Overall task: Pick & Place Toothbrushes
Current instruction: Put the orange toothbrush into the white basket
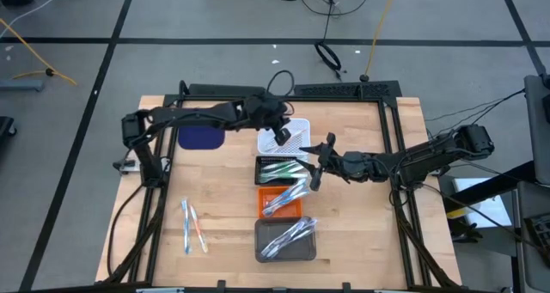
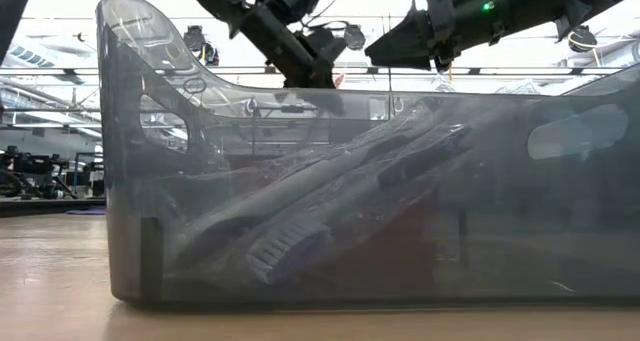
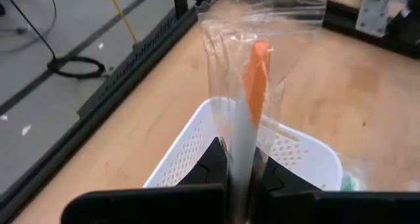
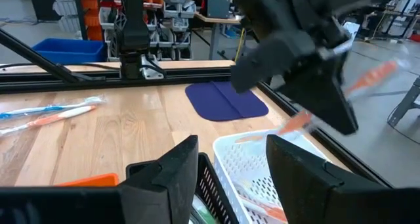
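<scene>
we see the left gripper (image 1: pixel 281 136) over the white tray (image 1: pixel 296 131), its fingers pressed together on a bagged toothbrush (image 3: pixel 249 112) with orange head and white handle, standing upright in a clear bag (image 3: pixel 262 27). the right gripper (image 1: pixel 314 166) hangs beside the black tray (image 1: pixel 262 162), near the white one, with fingers spread and nothing between them. green toothbrushes (image 1: pixel 284 169) lie in the black tray, more lie in the orange tray (image 1: pixel 265 209) and the grey tray (image 1: pixel 261 229). two loose toothbrushes (image 1: pixel 193 226) lie on the table (image 1: pixel 223 190), well apart from the trays. a blue pad (image 1: pixel 201 137) lies near the left arm.
</scene>
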`<state>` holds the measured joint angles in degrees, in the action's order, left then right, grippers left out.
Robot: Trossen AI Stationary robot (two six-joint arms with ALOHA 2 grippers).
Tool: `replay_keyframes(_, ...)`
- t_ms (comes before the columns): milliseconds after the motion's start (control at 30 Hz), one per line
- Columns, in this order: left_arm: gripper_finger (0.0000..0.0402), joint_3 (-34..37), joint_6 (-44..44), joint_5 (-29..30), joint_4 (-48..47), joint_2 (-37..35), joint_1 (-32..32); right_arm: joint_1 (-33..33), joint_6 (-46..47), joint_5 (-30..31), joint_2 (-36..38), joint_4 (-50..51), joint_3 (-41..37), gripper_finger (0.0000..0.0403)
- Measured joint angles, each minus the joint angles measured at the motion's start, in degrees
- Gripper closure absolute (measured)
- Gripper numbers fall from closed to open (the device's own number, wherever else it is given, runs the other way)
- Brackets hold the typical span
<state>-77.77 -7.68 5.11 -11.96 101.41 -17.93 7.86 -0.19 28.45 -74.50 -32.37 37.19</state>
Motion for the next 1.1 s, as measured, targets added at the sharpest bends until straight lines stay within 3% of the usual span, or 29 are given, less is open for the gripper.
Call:
replay_keyframes(367, 0.0387, -4.1, -1.9, -2.8, -3.0, 7.9, -0.9, 0.0, 2.1, -0.1, 0.0, 2.6, 0.0, 0.0232)
replay_keyframes(667, 0.0389, -4.2, -3.6, -2.6, -3.2, 8.2, -0.9, 0.0, 2.1, -0.1, 0.0, 2.7, 0.0, 0.0232)
replay_keyframes(1100, 0.0284, -4.2, -4.5, -0.5, -4.5, 8.2, -0.9, 0.0, 1.9, 0.0, 0.0, 2.7, 0.0, 0.0232)
